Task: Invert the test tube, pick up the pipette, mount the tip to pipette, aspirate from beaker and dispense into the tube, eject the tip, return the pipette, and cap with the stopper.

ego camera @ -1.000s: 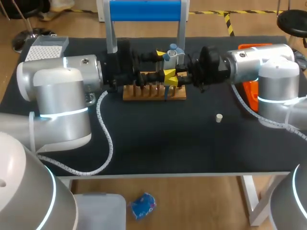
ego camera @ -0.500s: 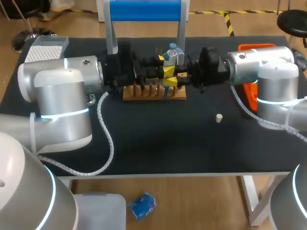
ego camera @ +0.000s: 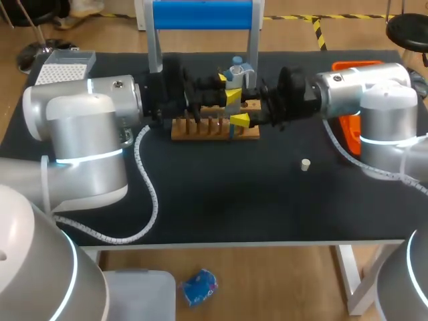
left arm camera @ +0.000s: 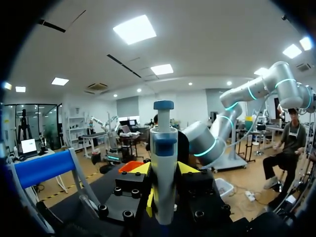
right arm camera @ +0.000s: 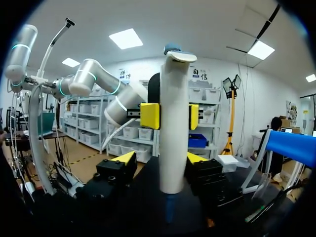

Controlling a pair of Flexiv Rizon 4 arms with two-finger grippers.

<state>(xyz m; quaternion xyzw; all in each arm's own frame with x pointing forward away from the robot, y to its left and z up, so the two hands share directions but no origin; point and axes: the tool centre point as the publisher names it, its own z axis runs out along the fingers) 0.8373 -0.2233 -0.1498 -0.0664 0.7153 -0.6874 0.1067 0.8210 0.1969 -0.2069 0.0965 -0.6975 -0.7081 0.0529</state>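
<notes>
1. Grippers. The left gripper [left arm camera: 163,200] is clenched on the pipette [left arm camera: 163,163]: the right wrist view shows its two yellow pads [right arm camera: 149,116] pressed against opposite sides of the barrel. The right gripper [right arm camera: 159,159] is released. Its fingers stand apart on either side of the barrel, with a gap visible at one tip.

2. Pipette. It stands upright between the fingers of both grippers, plunger end up, above the rack [ego camera: 214,132]. Only the left gripper carries it.

3. Steps judged done. The pipette is off its stand [ego camera: 202,17] and in hand, so the pick-up is complete.

4. Steps that cannot be judged.
- The rack holds several upright pieces. Which one is the tube, and whether it is inverted, cannot be told.
- The lower end of the pipette is hidden below the fingers, so a mounted tip cannot be confirmed.

5. Steps judged left.
- The tip box [ego camera: 63,67] sits well away from both grippers, on the left arm's side.
- The stopper [ego camera: 305,164] lies loose on the table, well clear of the right gripper's fingers, so capping is not done.
- Aspirating, dispensing, ejecting the tip and returning the pipette likely remain.
</notes>
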